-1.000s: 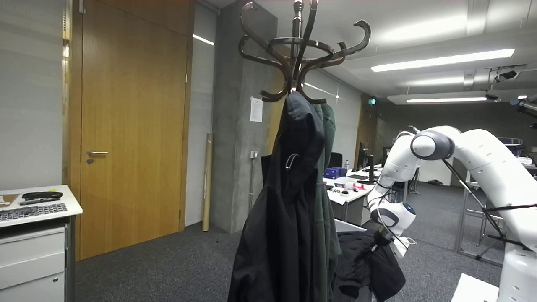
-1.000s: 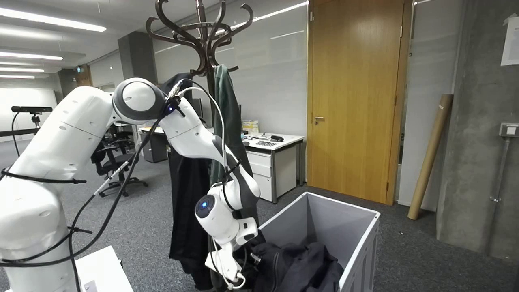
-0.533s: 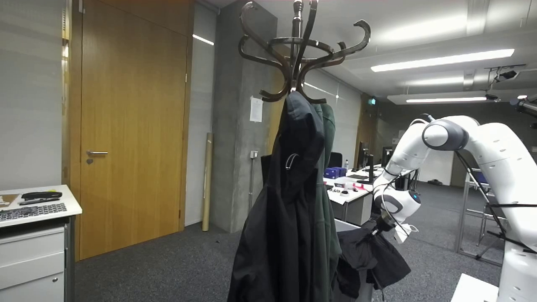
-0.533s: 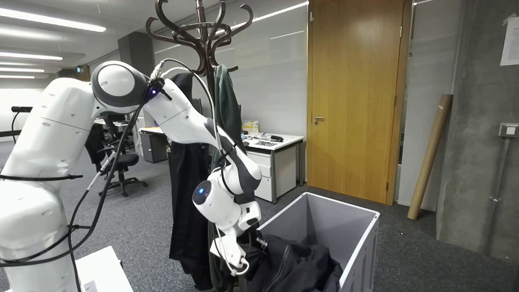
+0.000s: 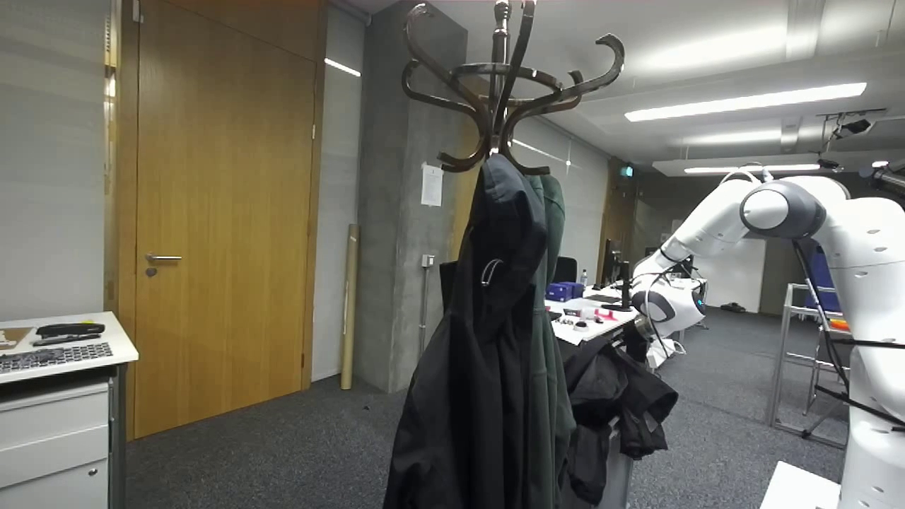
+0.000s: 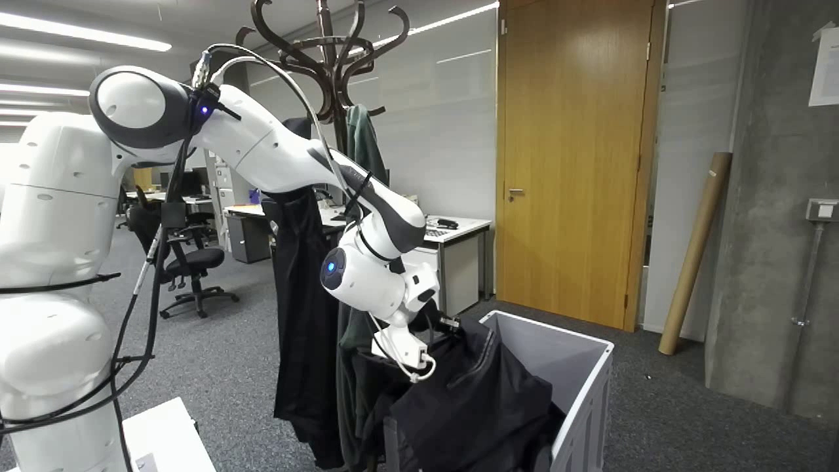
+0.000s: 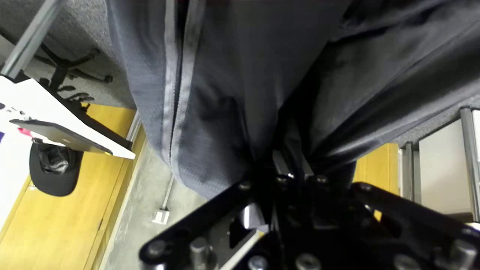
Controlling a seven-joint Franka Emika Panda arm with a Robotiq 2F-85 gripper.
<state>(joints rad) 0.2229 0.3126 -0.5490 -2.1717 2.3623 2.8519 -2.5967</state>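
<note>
- End effector: nearly closed and pinched on a dark zipped garment, its cloth gathering tightly into the grip in the wrist view
- The garment hangs in loose folds from that hold, over the grey bin (how much of it rests inside is hard to tell), and hides part of the rim
- Near the bin, a dark coat stand with curved hooks carries a black coat and a green garment
- Farther back, a wooden door, with a cardboard tube leaning near it
- In an exterior view, a white surface bears small black items
</note>
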